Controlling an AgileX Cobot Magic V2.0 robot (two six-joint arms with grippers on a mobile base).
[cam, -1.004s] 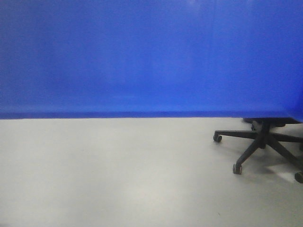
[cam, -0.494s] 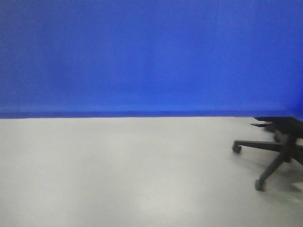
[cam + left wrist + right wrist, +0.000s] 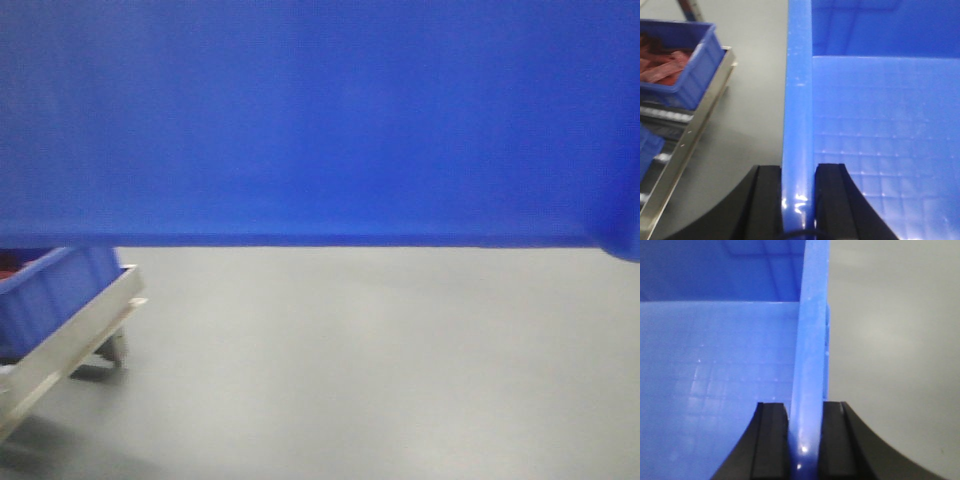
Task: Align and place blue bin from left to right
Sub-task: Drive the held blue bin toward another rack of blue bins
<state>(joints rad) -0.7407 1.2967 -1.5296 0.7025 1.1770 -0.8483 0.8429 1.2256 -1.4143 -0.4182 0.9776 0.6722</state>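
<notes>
Blue bin [image 3: 320,120]: it hangs between our two arms, clear of the floor [image 3: 400,380]. Its flat side wall fills the top half of the front view, and its lower edge runs level across the frame.
Left pincer [image 3: 799,172]: narrowed onto the bin's left rim, with one black finger outside the wall and one inside, both pressed to the plastic.
Right pincer [image 3: 805,410]: clamped the same way on the opposite rim, which stands upright between its two fingers.
What changed: a second ago a black office chair base stood low at the right of the front view. It slid rightward and is now gone. A pale metal rack [image 3: 80,335] has come in at the lower left, carrying a smaller blue bin [image 3: 685,65] with reddish pieces [image 3: 660,60] in it.
What held: the bin's lower edge sits at the same height in the front view, so we judge both grips are firm and the load is not sagging.
Meaning for the task: we read this as the whole view swinging left while we carry, bringing the rack within reach. This is transport, not yet placing.
Placing spot: we cannot be sure of it from here, since the bin hides the upper part of the view ahead.
Risk: the rack edge lies near the bin's left wall, so we should keep clear of it.
</notes>
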